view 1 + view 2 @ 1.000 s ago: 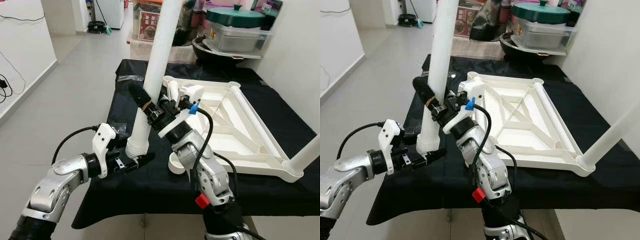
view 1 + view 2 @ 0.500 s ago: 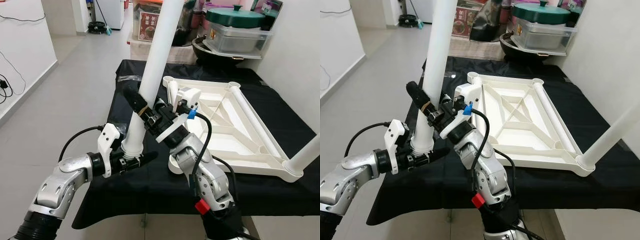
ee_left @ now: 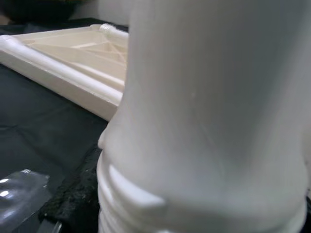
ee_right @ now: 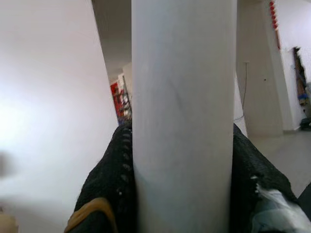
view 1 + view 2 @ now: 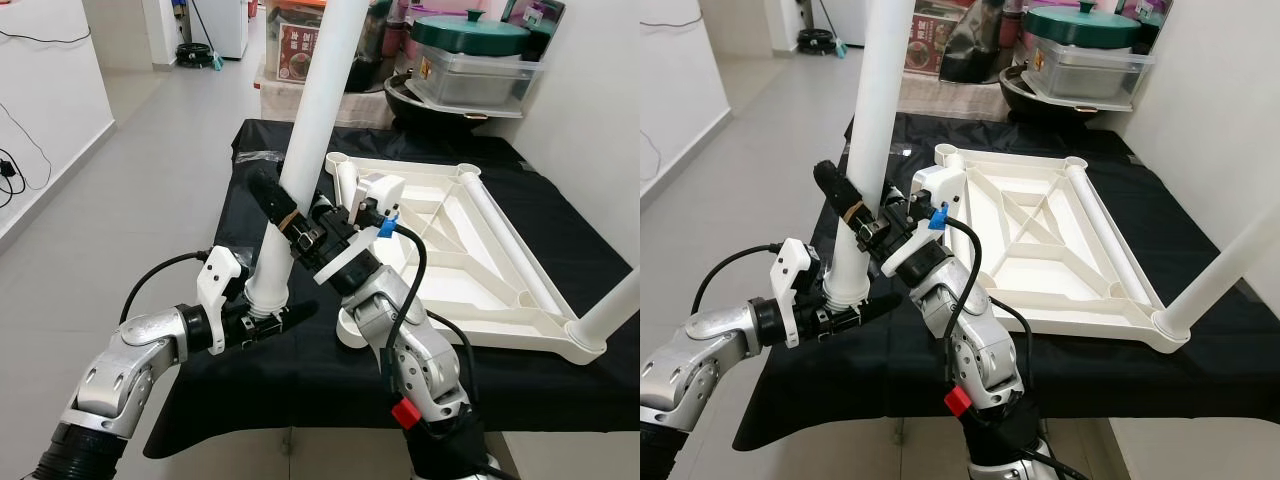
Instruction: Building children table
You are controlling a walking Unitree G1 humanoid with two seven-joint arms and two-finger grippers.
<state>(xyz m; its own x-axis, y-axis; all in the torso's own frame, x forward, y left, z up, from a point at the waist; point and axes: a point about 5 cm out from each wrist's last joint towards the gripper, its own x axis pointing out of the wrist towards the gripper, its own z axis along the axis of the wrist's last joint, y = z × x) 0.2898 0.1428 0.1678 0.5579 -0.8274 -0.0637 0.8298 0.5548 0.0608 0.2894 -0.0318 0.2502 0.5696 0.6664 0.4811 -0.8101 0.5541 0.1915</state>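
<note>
So right now I'm working on getting a leg onto the kids' table, and both arms are tied up with the same piece. The tabletop (image 5: 470,255) is lying upside down on a black cloth (image 5: 250,370), ribs facing up, and it's my landmark for everything here. One leg (image 5: 610,315) is already standing in the near right corner socket of the tabletop. The leg I'm handling (image 5: 305,150) is a long white tube, tilted, hovering just off the tabletop's near left corner with its threaded end pointing down at the cloth. The right gripper (image 5: 290,215) is clamped round the tube partway up, black fingers closed on either side of it, which the right wrist view shows pretty clearly with the tube (image 4: 182,121) running straight between them. The left gripper (image 5: 262,318) is down at the threaded bottom end, fingers snug against that ridged collar (image 3: 146,194), so I'm reading it as closed on the tube too. The empty near left socket (image 5: 352,328) is sitting just beside the tube's foot, partly hidden behind my right arm. My guess is the next move calls for swinging the foot over toward that socket, bringing the tube upright so it's square to the tabletop, then lowering and twisting it in. With both grippers on it, I'm thinking the lower one has to let go before the end can seat.
</note>
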